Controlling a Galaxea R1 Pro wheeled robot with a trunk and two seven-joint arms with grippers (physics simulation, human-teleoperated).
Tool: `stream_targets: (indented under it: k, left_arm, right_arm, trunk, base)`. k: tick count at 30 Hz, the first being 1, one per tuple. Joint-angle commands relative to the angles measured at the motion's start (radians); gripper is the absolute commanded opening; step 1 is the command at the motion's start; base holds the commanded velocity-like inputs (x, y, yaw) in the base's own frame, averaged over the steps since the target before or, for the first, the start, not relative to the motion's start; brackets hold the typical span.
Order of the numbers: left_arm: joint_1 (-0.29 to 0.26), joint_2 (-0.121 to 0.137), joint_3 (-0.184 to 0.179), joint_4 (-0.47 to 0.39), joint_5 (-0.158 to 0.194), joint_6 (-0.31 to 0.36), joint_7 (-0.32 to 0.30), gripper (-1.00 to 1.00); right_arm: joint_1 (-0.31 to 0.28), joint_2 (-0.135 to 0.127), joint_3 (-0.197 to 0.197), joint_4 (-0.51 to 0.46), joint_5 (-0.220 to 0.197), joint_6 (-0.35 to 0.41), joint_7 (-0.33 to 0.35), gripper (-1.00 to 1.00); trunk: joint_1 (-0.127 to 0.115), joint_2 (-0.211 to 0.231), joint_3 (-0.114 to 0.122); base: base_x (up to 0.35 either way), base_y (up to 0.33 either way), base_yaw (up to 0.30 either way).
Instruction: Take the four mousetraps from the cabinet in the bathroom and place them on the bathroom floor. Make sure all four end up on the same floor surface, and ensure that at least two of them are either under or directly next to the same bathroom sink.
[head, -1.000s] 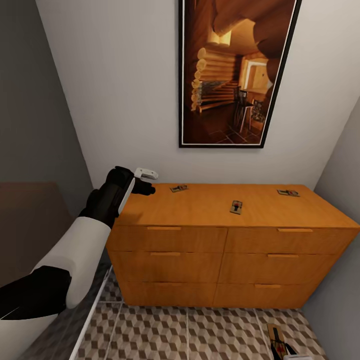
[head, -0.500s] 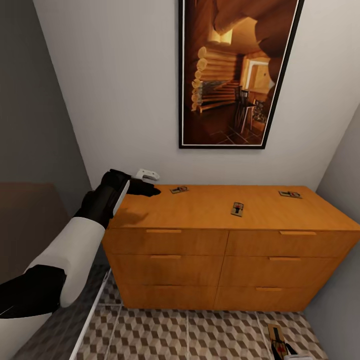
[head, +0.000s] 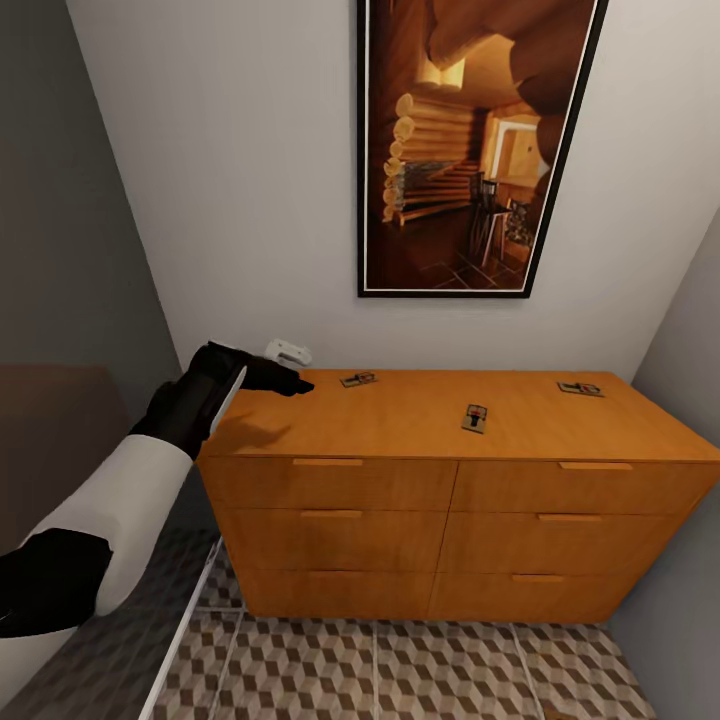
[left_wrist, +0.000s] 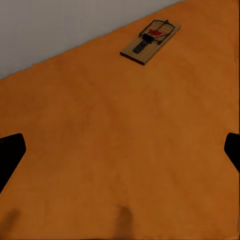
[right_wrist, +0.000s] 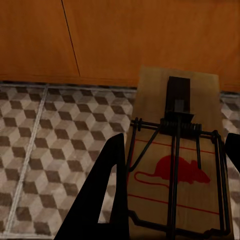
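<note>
Three mousetraps lie on top of the orange-brown cabinet (head: 400, 500): one near the back left (head: 357, 379), one in the middle (head: 474, 417), one at the back right (head: 578, 388). My left gripper (head: 298, 368) hovers open over the top's left end. In the left wrist view it (left_wrist: 121, 152) is empty, with the back-left mousetrap (left_wrist: 150, 41) ahead of it on the cabinet top (left_wrist: 100, 150). My right gripper (right_wrist: 175, 145) is shut on a fourth mousetrap (right_wrist: 175, 170), held above the bathroom floor (right_wrist: 50, 150) in front of the cabinet's drawers (right_wrist: 150, 35). The sink is out of view.
A large framed picture (head: 470, 150) hangs on the white wall behind the cabinet. Grey walls close in on both sides. A white-edged panel (head: 180, 620) runs along the lower left over the cube-patterned tiles (head: 400, 660).
My left gripper has dropped a little and drifted left over the cabinet top. The mousetrap in my right gripper has slipped out of the head view's bottom right corner.
</note>
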Motion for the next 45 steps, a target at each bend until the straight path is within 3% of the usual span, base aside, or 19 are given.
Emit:
stream_targets:
  k: [1, 11, 15, 21, 33, 45]
  left_arm:
    - [-0.001, 0.005, -0.016, -0.001, -0.011, -0.003, -0.031, 1.0]
    - [-0.001, 0.013, -0.096, -0.002, -0.012, -0.01, -0.122, 1.0]
    - [-0.001, 0.013, -0.108, -0.002, -0.012, -0.01, -0.147, 1.0]
    - [-0.001, 0.013, -0.114, 0.002, -0.012, -0.011, -0.153, 1.0]
    - [0.0, 0.012, -0.167, 0.027, -0.012, -0.012, -0.154, 1.0]
    - [0.001, 0.011, -0.244, 0.046, -0.011, -0.014, -0.155, 1.0]
  right_arm:
    - [0.001, 0.0, -0.009, 0.001, 0.009, -0.002, 0.002, -1.0]
    - [0.002, 0.001, -0.008, 0.0, 0.008, -0.001, 0.003, -1.0]
    - [0.003, 0.001, -0.008, 0.0, 0.008, -0.001, 0.004, -1.0]
    - [0.003, 0.001, -0.008, 0.0, 0.008, -0.001, 0.004, -1.0]
    - [0.003, 0.001, -0.008, 0.0, 0.008, -0.001, 0.005, -1.0]
    - [0.003, 0.001, -0.008, 0.0, 0.008, -0.001, 0.005, -1.0]
  trunk:
    - [0.0, -0.001, -0.001]
    - [0.0, -0.001, -0.001]
    - [0.0, -0.001, -0.001]
    - [0.0, -0.001, -0.001]
    - [0.0, -0.001, -0.001]
    - [0.0, -0.001, -0.001]
  base:
    - [0.0, 0.0, 0.0]
    - [0.023, 0.0, 0.0]
    - [0.104, 0.0, 0.0]
    - [0.153, 0.0, 0.0]
    - [0.261, 0.0, 0.0]
    - [0.18, 0.0, 0.0]
